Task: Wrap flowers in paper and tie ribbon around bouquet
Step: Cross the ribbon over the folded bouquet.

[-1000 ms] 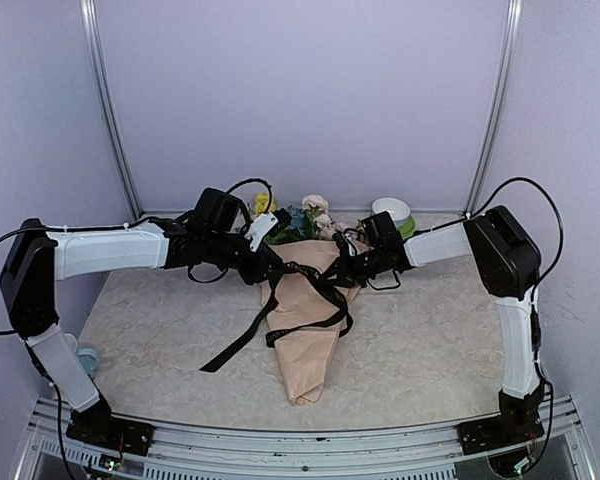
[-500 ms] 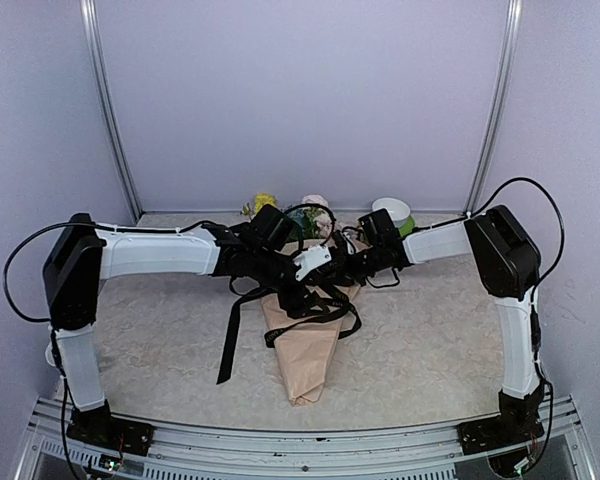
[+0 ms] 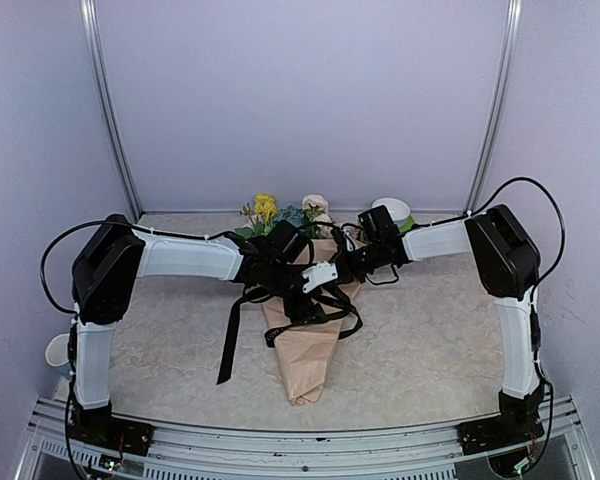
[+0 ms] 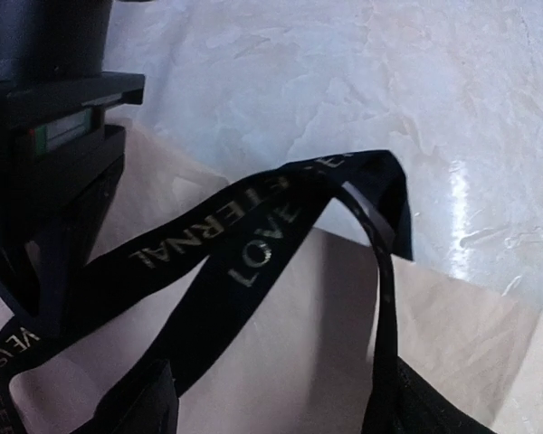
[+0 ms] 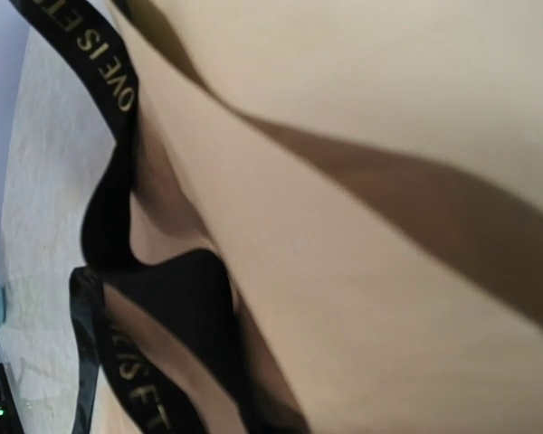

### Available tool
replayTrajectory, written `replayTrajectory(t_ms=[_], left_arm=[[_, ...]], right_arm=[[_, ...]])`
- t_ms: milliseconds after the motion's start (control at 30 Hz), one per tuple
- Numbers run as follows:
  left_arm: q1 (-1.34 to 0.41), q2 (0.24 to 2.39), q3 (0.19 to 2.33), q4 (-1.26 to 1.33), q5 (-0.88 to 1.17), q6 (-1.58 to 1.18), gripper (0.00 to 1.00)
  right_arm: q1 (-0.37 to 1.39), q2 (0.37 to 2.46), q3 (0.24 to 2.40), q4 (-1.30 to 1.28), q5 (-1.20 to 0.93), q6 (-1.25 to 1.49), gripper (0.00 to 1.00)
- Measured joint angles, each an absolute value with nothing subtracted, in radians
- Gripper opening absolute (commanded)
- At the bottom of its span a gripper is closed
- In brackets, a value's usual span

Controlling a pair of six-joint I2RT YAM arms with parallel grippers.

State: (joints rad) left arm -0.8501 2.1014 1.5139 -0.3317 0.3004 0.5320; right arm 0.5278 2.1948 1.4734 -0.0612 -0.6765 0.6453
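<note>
The bouquet [image 3: 305,350] lies mid-counter [image 3: 440,340], with its tip toward the arms and the flowers [image 3: 267,208] at the far end. The ribbon [image 3: 228,345] loops slackly over the cone's upper half with no knot visible, and one long tail trails left onto the counter.

The right end effector [image 3: 348,268] is closed at the cone's upper right edge (on ribbon or on paper, I cannot tell). The left end effector [image 3: 315,292] hangs low over the ribbon crossing. It stands open, and its wrist view shows ribbon strands between and above the fingertips.

The risks, as I judge them:
- A pull on the slack loop could slide it toward the narrow tip instead of cinching.
- A tug on the tail could drag the light cone or open the wrap.
- The left fingers could pinch paper along with the ribbon, or snag the wrong strand.
</note>
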Motion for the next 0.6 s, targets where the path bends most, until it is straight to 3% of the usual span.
replayTrajectory(t_ms=[100,133,433,500,567,600], left_arm=[[-0.831,2.12,1.522,-0.306,0.269,0.526,0.52],[-0.826,2.126,1.525,-0.303,0.253,0.527,0.51],[-0.814,2.24,1.658,-0.35,0.143,0.558,0.49],[-0.816,2.241,1.662,-0.355,0.13,0.574,0.32],[-0.818,2.251,1.678,-0.36,0.113,0.586,0.04],[-0.819,2.259,1.687,-0.359,0.101,0.591,0.0]], right_arm=[[0.528,2.195,1.472,-0.061,-0.677,0.645,0.0],[0.528,2.195,1.472,-0.061,-0.677,0.644,0.0],[0.521,2.195,1.452,-0.068,-0.664,0.636,0.0],[0.522,2.195,1.449,-0.069,-0.664,0.636,0.0],[0.522,2.195,1.444,-0.069,-0.661,0.634,0.0],[0.522,2.195,1.441,-0.07,-0.657,0.633,0.0]])
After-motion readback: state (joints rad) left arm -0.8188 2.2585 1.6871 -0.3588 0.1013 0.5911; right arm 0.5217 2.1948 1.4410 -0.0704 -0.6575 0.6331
